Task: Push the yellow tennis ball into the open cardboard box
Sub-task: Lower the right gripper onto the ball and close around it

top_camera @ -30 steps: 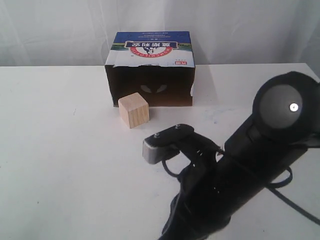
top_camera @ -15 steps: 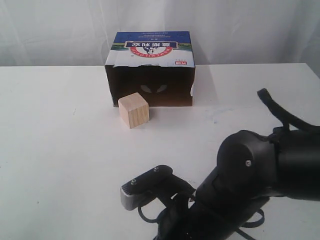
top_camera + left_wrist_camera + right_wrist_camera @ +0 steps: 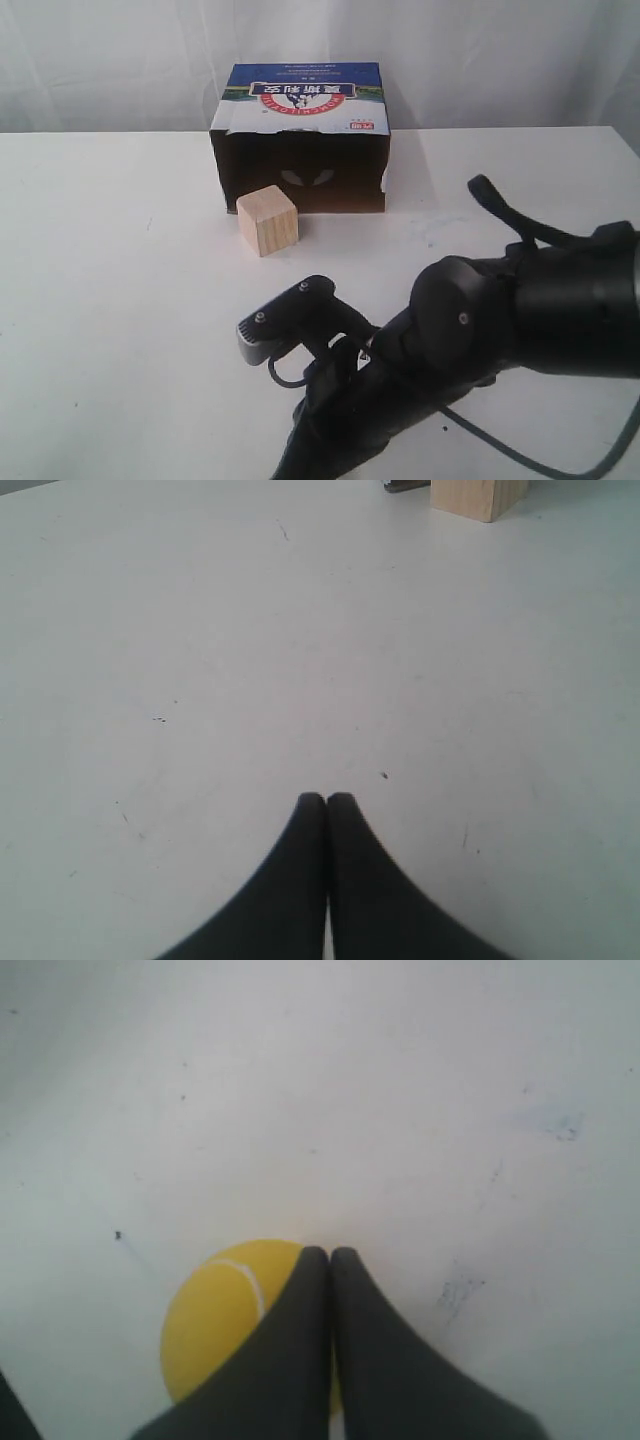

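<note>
Lining up: the closed right gripper (image 3: 328, 1253) hung over the yellow tennis ball (image 3: 212, 1322); the left gripper (image 3: 326, 798) was closed too. Next, likely a shove toward the far-edge open cardboard box (image 3: 300, 100).

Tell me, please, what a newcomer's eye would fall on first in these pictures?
The bulky black right arm fills the near right of the exterior view. Behind it on the white table stands the open cardboard box, dark mouth facing the camera, with a pale wooden cube just before its left corner. In the right wrist view the yellow tennis ball stands out brightly, partly behind the shut right gripper.
</note>
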`<state>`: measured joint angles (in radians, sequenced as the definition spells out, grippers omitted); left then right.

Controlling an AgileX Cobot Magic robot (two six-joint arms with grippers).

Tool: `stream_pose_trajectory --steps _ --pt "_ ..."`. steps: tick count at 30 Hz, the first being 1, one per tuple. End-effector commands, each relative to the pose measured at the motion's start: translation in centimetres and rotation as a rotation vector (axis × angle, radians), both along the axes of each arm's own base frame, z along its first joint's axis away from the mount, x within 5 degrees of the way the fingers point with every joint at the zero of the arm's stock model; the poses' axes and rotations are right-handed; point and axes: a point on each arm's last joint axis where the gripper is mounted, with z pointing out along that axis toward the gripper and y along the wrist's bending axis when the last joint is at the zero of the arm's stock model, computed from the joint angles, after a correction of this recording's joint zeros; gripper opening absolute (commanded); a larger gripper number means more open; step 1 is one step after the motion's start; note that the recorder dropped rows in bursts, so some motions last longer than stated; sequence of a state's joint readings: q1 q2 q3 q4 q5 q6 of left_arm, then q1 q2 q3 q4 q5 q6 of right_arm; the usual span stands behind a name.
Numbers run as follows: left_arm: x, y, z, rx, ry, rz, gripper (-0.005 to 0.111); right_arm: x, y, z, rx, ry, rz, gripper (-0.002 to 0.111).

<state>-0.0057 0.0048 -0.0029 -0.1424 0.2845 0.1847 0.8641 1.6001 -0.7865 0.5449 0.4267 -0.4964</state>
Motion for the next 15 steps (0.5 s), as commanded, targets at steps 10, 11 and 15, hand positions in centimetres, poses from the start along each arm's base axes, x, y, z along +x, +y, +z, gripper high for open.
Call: stream_pose_trajectory --steps 10,11,15 --pt "0.0 -0.1 -0.1 -0.008 -0.002 -0.006 0.0 -0.1 -0.4 2.5 0.008 0.056 -0.05 0.0" --pt "0.0 -0.1 -0.1 -0.008 -0.002 -0.006 0.0 -0.4 -0.6 2.2 -0.007 0.084 -0.045 0.0" --pt "0.0 -0.1 -0.1 -0.008 -0.002 -0.006 0.0 -0.9 -1.0 1.7 -0.042 0.12 -0.015 0.0"
